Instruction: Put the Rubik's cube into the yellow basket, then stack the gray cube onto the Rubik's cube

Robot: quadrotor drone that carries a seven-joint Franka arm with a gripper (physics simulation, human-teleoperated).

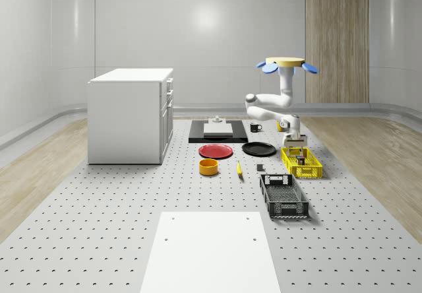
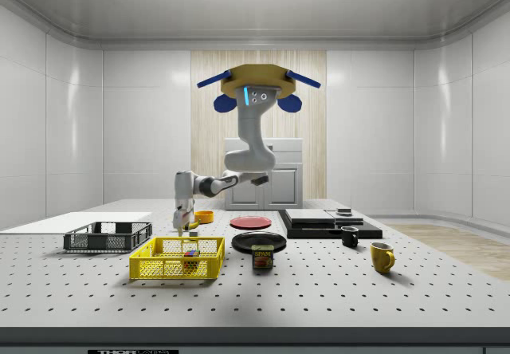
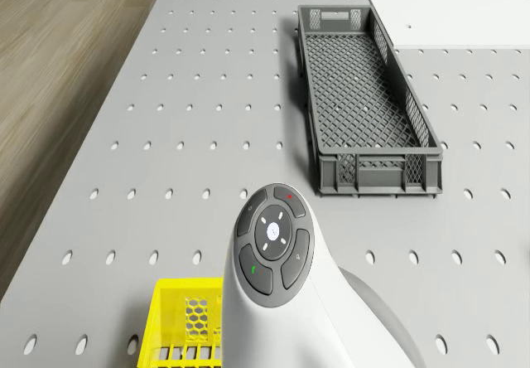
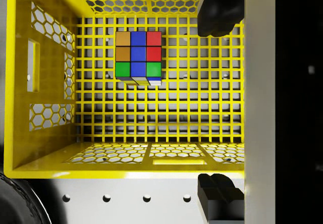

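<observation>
Rubik's cube (image 4: 139, 57) lies in the basket (image 4: 50, 163), upper middle of the wrist frame, so half is done; the gripper (image 4: 218, 108) hangs open and empty above it under the hovering drone (image 1: 286, 63), gray cube unstacked.

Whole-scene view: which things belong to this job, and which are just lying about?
Job: Rubik's cube, already in the yellow basket; hovering drone with its open claw above the basket; small gray block, probably the gray cube.
Lying about: gray crate, red plate, black plate, orange bowl, banana.
</observation>
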